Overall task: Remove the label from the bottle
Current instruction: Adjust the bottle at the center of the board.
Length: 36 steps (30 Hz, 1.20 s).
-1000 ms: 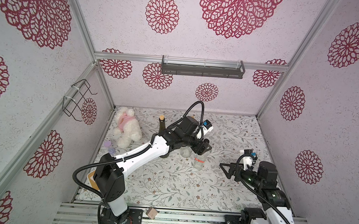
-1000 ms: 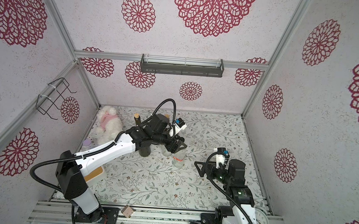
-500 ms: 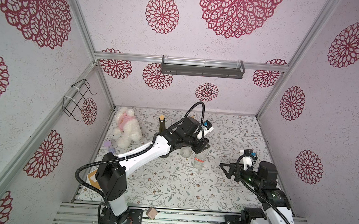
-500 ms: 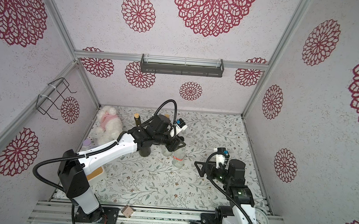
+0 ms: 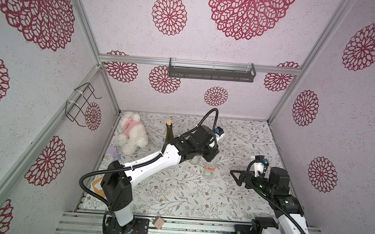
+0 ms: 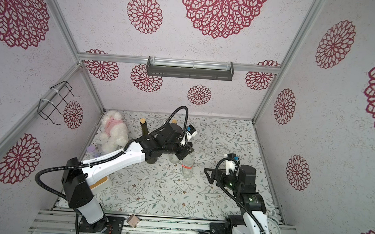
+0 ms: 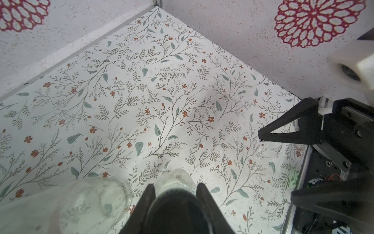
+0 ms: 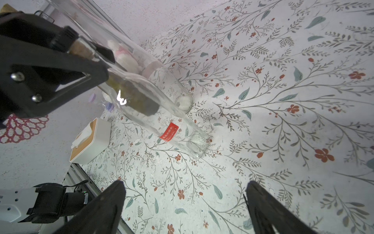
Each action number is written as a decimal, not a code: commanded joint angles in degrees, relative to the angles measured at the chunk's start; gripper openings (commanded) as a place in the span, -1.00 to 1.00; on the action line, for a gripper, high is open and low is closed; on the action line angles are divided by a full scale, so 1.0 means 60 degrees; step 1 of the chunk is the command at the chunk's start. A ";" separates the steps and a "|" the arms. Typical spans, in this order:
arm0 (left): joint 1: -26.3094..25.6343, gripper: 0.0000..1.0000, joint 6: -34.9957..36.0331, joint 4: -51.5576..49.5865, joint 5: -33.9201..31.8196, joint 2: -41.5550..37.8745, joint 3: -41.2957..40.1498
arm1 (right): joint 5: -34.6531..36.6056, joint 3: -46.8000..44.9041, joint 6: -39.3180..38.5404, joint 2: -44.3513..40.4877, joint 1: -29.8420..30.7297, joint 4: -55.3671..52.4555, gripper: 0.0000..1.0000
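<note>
In both top views left gripper pinches clear glass bottle by the neck mid-table, right gripper spread at its 3 o'clock; left wrist confirms the pinch; right wrist: red label unpeeled, so it looks like the bracing step, and next the right must nip the label edge.

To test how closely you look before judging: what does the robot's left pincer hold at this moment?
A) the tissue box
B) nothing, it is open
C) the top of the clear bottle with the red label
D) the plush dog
C: the left pincer is shut on the top of the clear bottle, and the red label is on its side.
</note>
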 commanded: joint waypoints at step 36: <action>-0.1957 0.22 -0.5445 -0.1900 -0.5764 0.0646 0.0978 | 0.2826 -0.0029 -0.0375 -0.0154 -0.0035 -0.0397 0.89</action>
